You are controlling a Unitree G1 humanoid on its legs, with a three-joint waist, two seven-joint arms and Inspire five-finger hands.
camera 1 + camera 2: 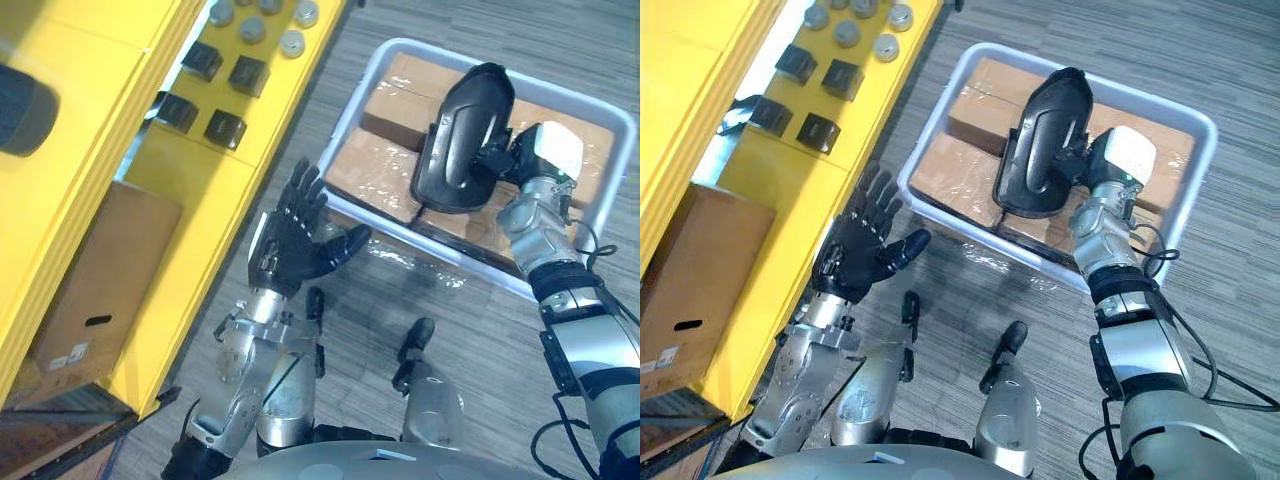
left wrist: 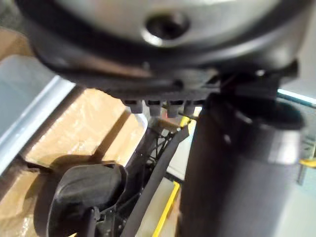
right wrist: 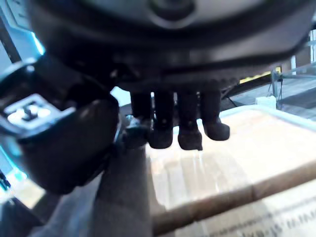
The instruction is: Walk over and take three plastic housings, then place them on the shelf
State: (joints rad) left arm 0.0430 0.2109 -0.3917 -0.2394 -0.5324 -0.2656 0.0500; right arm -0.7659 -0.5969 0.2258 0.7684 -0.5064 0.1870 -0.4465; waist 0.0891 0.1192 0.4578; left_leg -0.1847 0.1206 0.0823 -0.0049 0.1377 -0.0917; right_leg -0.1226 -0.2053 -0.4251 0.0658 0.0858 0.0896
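A black plastic housing (image 1: 465, 140), long and rounded, hangs upright over a pale bin (image 1: 350, 110) of cardboard boxes. My right hand (image 1: 510, 165) is shut on the housing's right edge, and its curled fingers (image 3: 177, 123) hang over the boxes in the right wrist view. My left hand (image 1: 290, 240) is open and holds nothing. It is spread just off the bin's near left corner, beside the yellow shelf (image 1: 200, 200). The left wrist view looks across at the housing (image 2: 89, 197) above the boxes.
On a lower level of the shelf lie several small black blocks (image 1: 225, 128) and grey round parts (image 1: 290, 42). A cardboard box (image 1: 100, 290) stands on a lower level. Taped cartons (image 1: 960, 165) line the bin. Grey carpet lies between the bin and the shelf.
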